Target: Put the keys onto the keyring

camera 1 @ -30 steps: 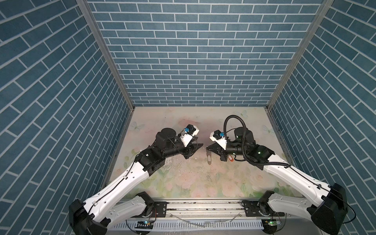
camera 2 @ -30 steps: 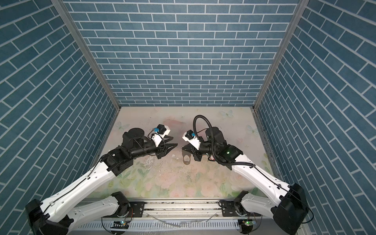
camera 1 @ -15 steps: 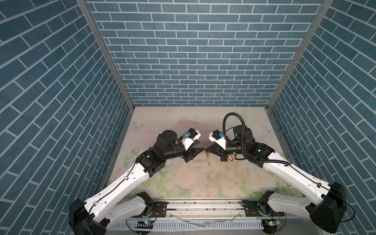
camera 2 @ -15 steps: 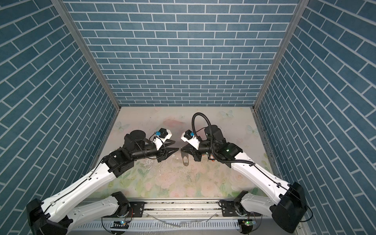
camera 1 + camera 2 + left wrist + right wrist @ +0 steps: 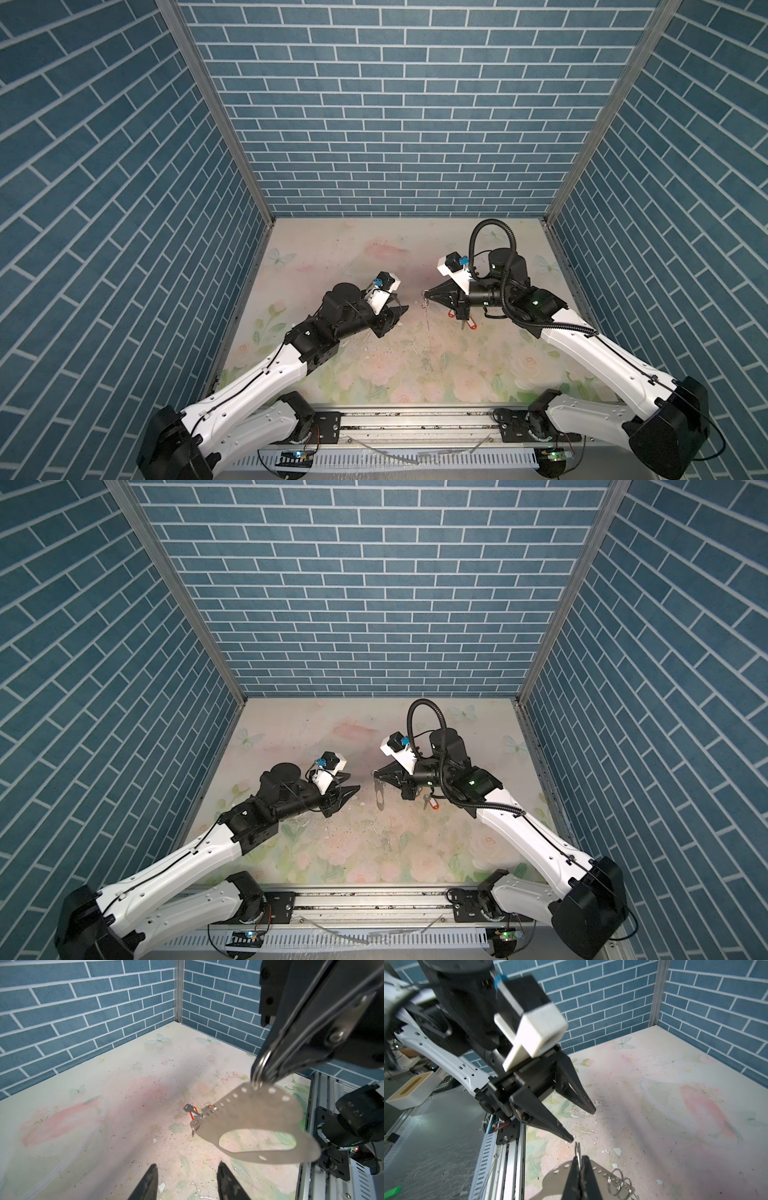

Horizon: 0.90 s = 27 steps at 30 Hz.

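grey metal keyring [image 5: 259, 1118] hangs from the right gripper [image 5: 262, 1081], which is clamped on a small ring [image 5: 577, 1150] at its edge. the left gripper [image 5: 582, 1124] – half parted, empty – has sunk and backed off slightly in the last second. the keys [image 5: 191, 1110] lie on the table [image 5: 83, 1126] beneath the right arm – none is picked up, so threading looks some way off.
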{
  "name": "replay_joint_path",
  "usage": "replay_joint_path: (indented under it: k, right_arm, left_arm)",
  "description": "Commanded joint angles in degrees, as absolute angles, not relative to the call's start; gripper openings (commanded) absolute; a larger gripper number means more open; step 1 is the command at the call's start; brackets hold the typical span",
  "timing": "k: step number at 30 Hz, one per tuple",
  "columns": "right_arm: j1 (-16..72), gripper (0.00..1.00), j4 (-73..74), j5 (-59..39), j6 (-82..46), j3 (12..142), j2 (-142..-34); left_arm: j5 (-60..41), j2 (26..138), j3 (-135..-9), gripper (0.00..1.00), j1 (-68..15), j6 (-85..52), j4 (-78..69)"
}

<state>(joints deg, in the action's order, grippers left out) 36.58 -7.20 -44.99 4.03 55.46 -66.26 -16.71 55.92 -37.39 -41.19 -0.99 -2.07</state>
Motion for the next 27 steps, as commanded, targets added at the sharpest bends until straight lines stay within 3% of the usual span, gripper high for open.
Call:
replay_joint_path:
  k: [1,12,27]
  right_arm:
    - [35.4,0.0,-2.23,-50.78,0.66,57.36,-64.32]
    - [33.88,0.0,-1.01,-57.35,-0.44,59.02,-65.95]
    - [33.07,0.0,-2.59,-66.5,-0.11,61.08,-70.21]
  left_arm:
    - [-16.48,57.67,-34.83,0.48,-41.43,-2.49,-10.41]
    - [-19.25,65.06,-36.8,0.47,-41.51,-3.78,-17.93]
    - [-23.16,61.31,-35.96,0.5,-41.49,-1.72,-20.64]
